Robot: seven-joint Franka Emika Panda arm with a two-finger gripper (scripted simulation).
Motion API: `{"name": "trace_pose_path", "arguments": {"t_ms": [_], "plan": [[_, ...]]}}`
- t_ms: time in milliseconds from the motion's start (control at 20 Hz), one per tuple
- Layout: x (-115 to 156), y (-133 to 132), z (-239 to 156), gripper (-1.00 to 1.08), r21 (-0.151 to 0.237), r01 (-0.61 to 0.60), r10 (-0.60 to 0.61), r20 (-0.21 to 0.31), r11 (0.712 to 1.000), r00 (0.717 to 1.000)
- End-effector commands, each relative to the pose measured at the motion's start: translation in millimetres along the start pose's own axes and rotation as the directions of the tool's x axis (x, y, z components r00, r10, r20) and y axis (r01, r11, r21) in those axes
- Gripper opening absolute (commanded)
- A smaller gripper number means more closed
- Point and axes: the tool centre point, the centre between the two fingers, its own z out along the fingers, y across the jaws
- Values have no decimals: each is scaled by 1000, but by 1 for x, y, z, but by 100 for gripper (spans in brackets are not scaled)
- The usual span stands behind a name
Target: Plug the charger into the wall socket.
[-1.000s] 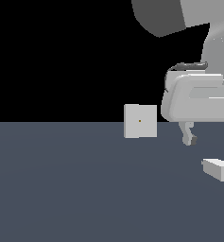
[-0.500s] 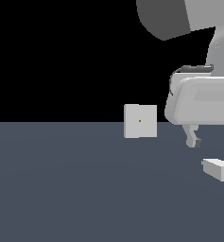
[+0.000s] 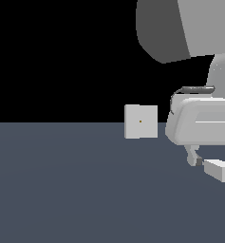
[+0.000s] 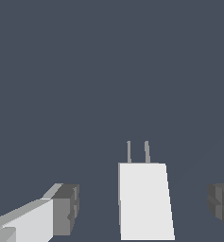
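Charger (image 4: 144, 201): one, two prongs, lying between spread fingers (image 4: 61, 208), ungripped; one wall socket (image 3: 141, 121).

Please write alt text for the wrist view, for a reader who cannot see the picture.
A white box-shaped charger with two thin prongs at one end lies on a dark grey floor, between the two spread fingertips of the gripper, which do not touch it.

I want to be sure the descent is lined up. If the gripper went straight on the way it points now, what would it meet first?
Most likely the charger: in the wrist view it lies between the open fingers of the gripper, prongs pointing away. Depth is unclear, so the gap left is hard to judge.
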Motion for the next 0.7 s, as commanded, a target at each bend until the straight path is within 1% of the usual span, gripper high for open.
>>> {"name": "trace_pose_path", "arguments": {"t_ms": [0, 300, 350, 650], "plan": [[-3, 0, 9, 100, 0, 0, 0, -1, 1000, 1000], [-5, 0, 18, 100, 0, 1, -1, -1, 1000, 1000], [-5, 0, 18, -100, 0, 1, -1, -1, 1000, 1000], [-5, 0, 18, -100, 0, 1, -1, -1, 1000, 1000]]}}
